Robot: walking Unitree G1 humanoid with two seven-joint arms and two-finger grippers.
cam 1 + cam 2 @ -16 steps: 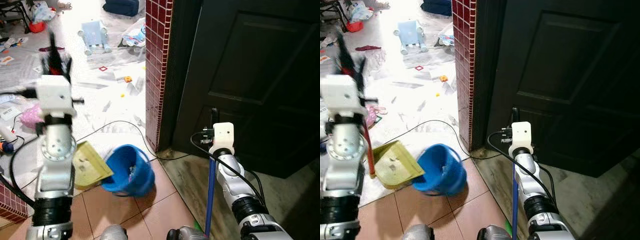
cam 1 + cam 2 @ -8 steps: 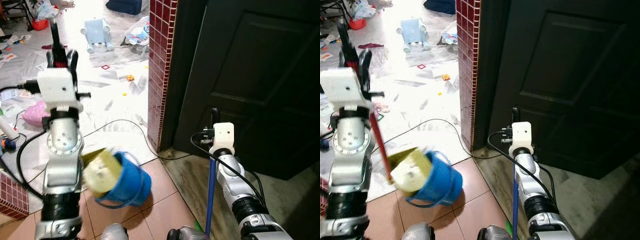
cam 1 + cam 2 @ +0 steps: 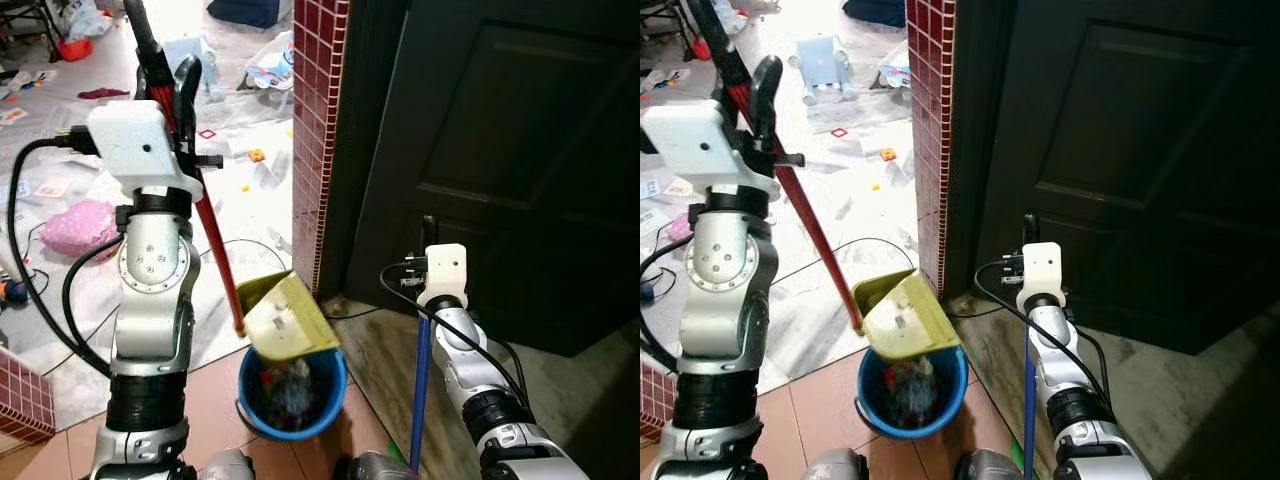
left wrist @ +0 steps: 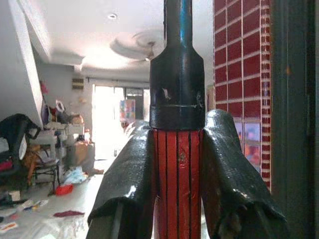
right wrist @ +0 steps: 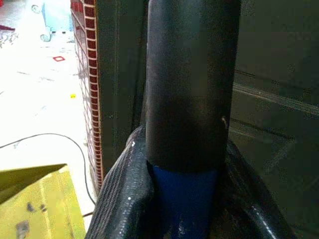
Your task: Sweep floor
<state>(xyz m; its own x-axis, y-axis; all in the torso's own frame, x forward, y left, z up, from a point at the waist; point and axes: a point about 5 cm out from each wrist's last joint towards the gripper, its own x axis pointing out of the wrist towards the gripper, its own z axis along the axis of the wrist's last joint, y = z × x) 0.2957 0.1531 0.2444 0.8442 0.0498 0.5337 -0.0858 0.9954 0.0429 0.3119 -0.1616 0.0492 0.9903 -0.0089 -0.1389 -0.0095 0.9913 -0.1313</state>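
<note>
My left gripper is raised high on the left, shut on the red handle of a yellow dustpan. The dustpan hangs tilted over a blue bucket that stands upright on the tiles with debris inside. In the left wrist view the fingers clamp the red and black handle. My right gripper is shut on the blue broom handle, which stands upright near the dark door. The right wrist view shows its fingers wrapped round the broom handle.
A red tiled pillar and a dark door stand ahead. A black cable runs across the white floor. Litter, a pink bag and a light blue toy lie scattered beyond. A low tiled wall is at the near left.
My left arm has lifted and swung the dustpan right, tipping it over the bucket. The bucket, lying on its side before, now stands upright. The right arm has not moved.
</note>
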